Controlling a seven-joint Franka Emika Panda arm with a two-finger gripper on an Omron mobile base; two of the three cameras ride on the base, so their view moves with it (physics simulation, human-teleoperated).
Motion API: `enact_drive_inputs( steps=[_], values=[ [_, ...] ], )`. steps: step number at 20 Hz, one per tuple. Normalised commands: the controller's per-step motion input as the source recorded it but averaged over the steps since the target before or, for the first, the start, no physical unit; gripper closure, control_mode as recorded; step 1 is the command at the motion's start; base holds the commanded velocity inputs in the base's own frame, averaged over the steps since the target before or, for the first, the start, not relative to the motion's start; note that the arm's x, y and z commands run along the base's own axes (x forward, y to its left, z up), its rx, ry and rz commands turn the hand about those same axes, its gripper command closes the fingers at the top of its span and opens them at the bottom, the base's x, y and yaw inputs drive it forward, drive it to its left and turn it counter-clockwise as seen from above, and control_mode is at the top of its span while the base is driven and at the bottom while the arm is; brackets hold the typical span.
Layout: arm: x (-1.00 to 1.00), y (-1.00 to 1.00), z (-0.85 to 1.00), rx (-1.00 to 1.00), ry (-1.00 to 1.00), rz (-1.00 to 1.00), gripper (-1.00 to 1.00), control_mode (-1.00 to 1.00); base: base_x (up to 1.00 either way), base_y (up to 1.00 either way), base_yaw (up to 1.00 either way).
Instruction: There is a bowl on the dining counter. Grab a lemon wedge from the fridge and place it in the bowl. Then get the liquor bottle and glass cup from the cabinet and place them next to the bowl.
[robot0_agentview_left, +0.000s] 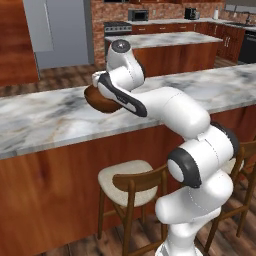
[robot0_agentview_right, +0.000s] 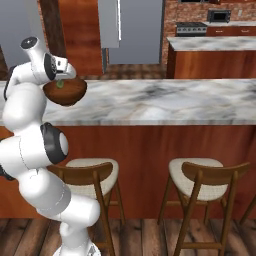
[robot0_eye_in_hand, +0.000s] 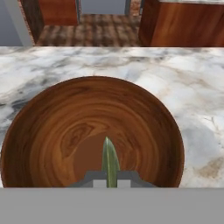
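The wide reddish-brown wooden bowl (robot0_eye_in_hand: 52, 127) sits on the marble dining counter (robot0_eye_in_hand: 188, 87), with my gripper (robot0_eye_in_hand: 111, 181) hanging just above its middle. The jaws are shut on the lemon wedge (robot0_eye_in_hand: 110, 159), a thin yellow-green sliver pointing down toward the bowl's floor. In the right base view the bowl (robot0_agentview_right: 67, 95) stands at the counter's (robot0_agentview_right: 165, 102) left end, and the lemon wedge (robot0_agentview_right: 60, 84) shows green just above its rim under my gripper (robot0_agentview_right: 61, 80). In the left base view my hand hides most of the bowl (robot0_agentview_left: 97, 103) on the counter (robot0_agentview_left: 45, 120).
Wooden stools (robot0_agentview_right: 90, 175) (robot0_agentview_right: 205, 177) (robot0_agentview_left: 130, 185) stand against the counter's wood front below me. Beyond the counter is a second marble-topped island (robot0_agentview_left: 165, 42), and the tall grey fridge (robot0_agentview_left: 65, 35) stands at the back left.
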Motion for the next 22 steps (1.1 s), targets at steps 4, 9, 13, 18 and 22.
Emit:
enact_drive_inputs(
  steps=[4, 9, 13, 18, 22],
  values=[
    [0.0, 0.0, -0.26, 0.0, 0.0, 0.0, 1.0, -1.0, 0.0, 0.0, 0.0],
    [0.0, 0.0, -0.25, 0.0, 0.0, 0.0, 1.0, -1.0, 0.0, 0.0, 0.0],
    [0.0, 0.01, -0.18, 0.0, 0.0, 0.0, 1.0, -1.0, 0.0, 0.0, 0.0],
    [0.0, 0.09, -0.08, 0.0, 0.0, 0.0, -1.0, -1.0, 0.0, 0.0, 0.0],
    [0.0, 0.04, 0.0, 0.0, 0.0, 0.0, -1.0, -1.0, 0.0, 0.0, 0.0]
  ],
)
